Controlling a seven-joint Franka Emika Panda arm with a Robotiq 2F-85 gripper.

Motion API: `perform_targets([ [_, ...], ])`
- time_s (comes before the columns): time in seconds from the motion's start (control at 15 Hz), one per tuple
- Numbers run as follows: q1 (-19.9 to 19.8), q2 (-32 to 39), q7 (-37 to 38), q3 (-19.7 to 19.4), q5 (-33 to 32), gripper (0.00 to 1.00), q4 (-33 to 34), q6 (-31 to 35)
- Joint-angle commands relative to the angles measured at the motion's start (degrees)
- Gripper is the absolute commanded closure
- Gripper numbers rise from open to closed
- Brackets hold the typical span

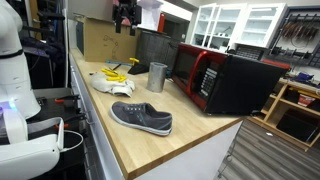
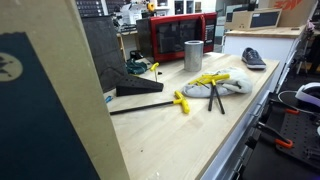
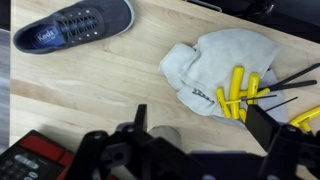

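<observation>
High above the bench [image 1: 190, 130], the gripper [image 1: 125, 18] hangs with its jaws apart and empty, over a white cloth [image 3: 205, 62] bearing yellow-handled hex keys [image 3: 237, 92], near a grey shoe [image 3: 75, 25].
</observation>
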Motion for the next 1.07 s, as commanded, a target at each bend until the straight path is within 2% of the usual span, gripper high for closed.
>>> perform_targets([
  [0.0,2.0,1.7,-0.3,2.4,2.0,0.0,-1.4,2.8],
  [0.33,3.2,5.6,-0.1,5.2,0.9,0.0,-4.2,7.9],
  [1.0,2.7,13.1,-3.8,5.3,0.4,0.0,-8.3,12.8],
])
